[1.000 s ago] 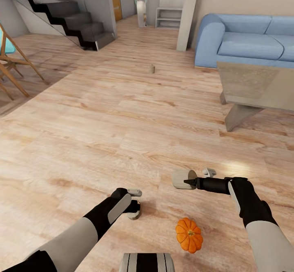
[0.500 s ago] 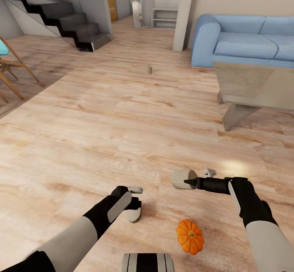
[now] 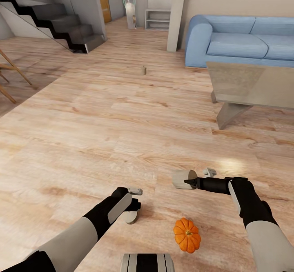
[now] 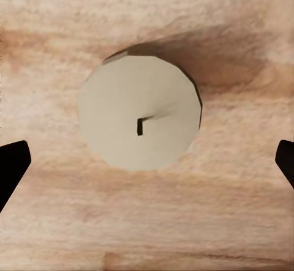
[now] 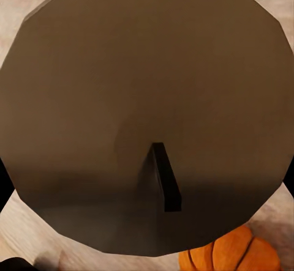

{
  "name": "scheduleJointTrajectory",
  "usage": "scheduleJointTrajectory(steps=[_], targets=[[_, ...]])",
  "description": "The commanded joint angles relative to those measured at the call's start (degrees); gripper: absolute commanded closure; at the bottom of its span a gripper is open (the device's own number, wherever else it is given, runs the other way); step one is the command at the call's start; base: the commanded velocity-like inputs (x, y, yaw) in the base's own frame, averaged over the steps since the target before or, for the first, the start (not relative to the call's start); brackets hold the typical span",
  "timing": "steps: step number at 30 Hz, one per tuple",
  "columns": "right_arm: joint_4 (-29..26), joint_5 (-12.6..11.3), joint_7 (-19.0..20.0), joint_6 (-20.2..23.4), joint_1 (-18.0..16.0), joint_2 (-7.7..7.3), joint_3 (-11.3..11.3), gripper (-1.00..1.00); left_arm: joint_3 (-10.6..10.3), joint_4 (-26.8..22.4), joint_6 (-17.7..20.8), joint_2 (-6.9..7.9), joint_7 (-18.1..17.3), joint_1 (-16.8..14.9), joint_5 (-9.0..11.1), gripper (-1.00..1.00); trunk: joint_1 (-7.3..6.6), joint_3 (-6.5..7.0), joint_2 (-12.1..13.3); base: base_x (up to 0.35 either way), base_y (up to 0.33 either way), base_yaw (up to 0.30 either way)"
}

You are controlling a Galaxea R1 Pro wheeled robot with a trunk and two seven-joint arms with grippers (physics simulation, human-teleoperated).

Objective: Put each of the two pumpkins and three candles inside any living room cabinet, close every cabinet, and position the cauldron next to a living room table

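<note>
My right gripper (image 3: pixel 191 180) is shut on a grey-beige candle (image 3: pixel 181 179), held on its side above the floor. Its wicked top (image 5: pixel 147 118) faces the right wrist camera. My left gripper (image 3: pixel 132 203) hangs open over a second candle (image 4: pixel 139 112) standing on the floor, with the dark fingertips (image 4: pixel 12 164) wide apart on either side of it. A third candle (image 3: pixel 143 70) stands far off on the floor. One orange pumpkin (image 3: pixel 187 235) (image 5: pixel 229 256) lies on the floor just below the right hand. The low pale-grey table (image 3: pixel 249 86) is at the right.
A blue sofa (image 3: pixel 241 43) stands behind the table. Dark stairs (image 3: pixel 61 22) rise at the back left, and wooden chair legs (image 3: pixel 8 79) show at the left edge. A pale pillar (image 3: pixel 175 14) and a small shelf (image 3: pixel 157 18) stand at the back. Wood floor spreads between them.
The whole picture has slid left, so the camera has turned right. Both arms hold their poses, with the candle still in the right gripper.
</note>
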Motion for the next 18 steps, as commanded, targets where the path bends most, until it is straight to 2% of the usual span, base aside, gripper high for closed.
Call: scheduleJointTrajectory(steps=[1, 9, 12, 14, 15, 18], targets=[[0.00, -0.03, -0.01, 0.04, 0.00, 0.00, 0.01, 1.00, 0.12, 0.08, -0.08, 0.03, 0.03, 0.00, 0.01, -1.00, 0.00, 0.00, 0.00, 0.000, 0.000, 0.000], [0.00, -0.03, -0.08, 0.02, 0.00, 0.11, 0.05, 1.00, 0.56, 5.32, -1.08, -0.40, 0.29, -0.28, -0.18, -1.00, 0.00, 0.00, 0.00, 0.000, 0.000, 0.000], [0.00, -0.03, -0.15, 0.02, 0.00, 0.15, 0.06, 1.00, 0.55, 6.48, -4.57, -0.47, 2.93, -0.59, -0.71, -1.00, 0.00, 0.00, 0.00, 0.000, 0.000, 0.000], [0.00, -0.03, -0.15, 0.02, 0.00, 0.08, 0.06, 1.00, 0.53, 5.79, -8.76, -0.53, 5.66, -0.67, -0.99, -1.00, 0.00, 0.00, 0.00, 0.000, 0.000, 0.000], [0.00, -0.03, -0.14, 0.02, 0.00, 0.08, 0.06, 1.00, 0.51, 3.83, -9.68, -0.40, 6.46, -0.69, -0.99, -1.00, 0.00, 0.00, 0.00, 0.000, 0.000, 0.000], [0.00, -0.03, -0.12, 0.02, 0.00, 0.08, 0.06, 1.00, 0.41, 2.89, -9.85, -0.51, 6.61, -0.70, -0.88, -1.00, 0.00, 0.00, 0.00, 0.000, 0.000, 0.000]])
